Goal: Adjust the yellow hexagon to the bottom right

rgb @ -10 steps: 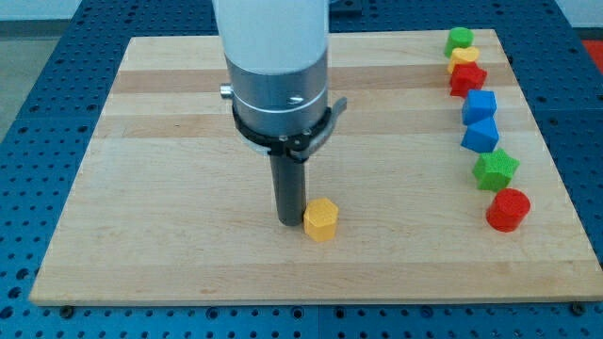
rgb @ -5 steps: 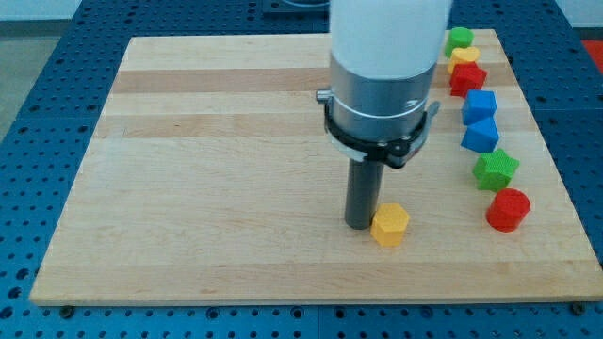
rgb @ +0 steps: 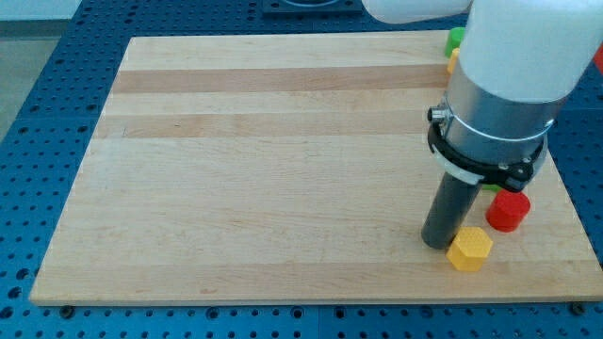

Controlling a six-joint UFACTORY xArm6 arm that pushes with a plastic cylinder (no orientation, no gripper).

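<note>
My tip (rgb: pixel 439 243) touches the yellow hexagon (rgb: pixel 469 250) — red block (rgb: pixel 508 210) near, no pincer visible.

There is one wooden board (rgb: pixel 264 169) and one dark rod with my tip (rgb: pixel 438 243) at its end. I can count one yellow hexagon (rgb: pixel 469 250) and one red block (rgb: pixel 509 210). Two green bits show, one at the view's top (rgb: pixel 455 38) and a sliver beside the red block (rgb: pixel 492 188), plus one small yellow bit (rgb: pixel 451 62); the arm hides the rest.
</note>
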